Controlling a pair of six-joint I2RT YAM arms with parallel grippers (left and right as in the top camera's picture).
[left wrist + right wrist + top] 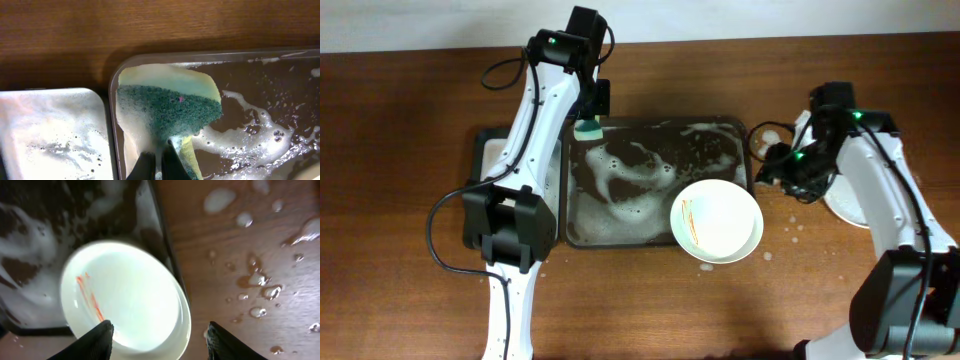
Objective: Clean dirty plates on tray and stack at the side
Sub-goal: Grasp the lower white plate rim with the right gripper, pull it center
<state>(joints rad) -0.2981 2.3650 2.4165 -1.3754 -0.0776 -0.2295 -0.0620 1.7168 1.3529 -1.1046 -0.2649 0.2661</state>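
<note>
Dirty plate [717,220], red-streaked, sits at the tray [650,122] corner nearest the right arm. The right jaws stand wide open, empty, just beside its rim. The left jaws clamp the sponge [170,110] at the opposite corner, well apart

A sudsy dark tray [710,150] sits mid-table. At its 11 o'clock corner the left gripper [588,116] holds a green sponge [587,129]. A white plate [717,220] streaked with orange overhangs the 5 o'clock corner. The right gripper [770,168] hovers just off the tray's 3 o'clock edge, and a clean white plate [845,206] lies beyond it.
</note>
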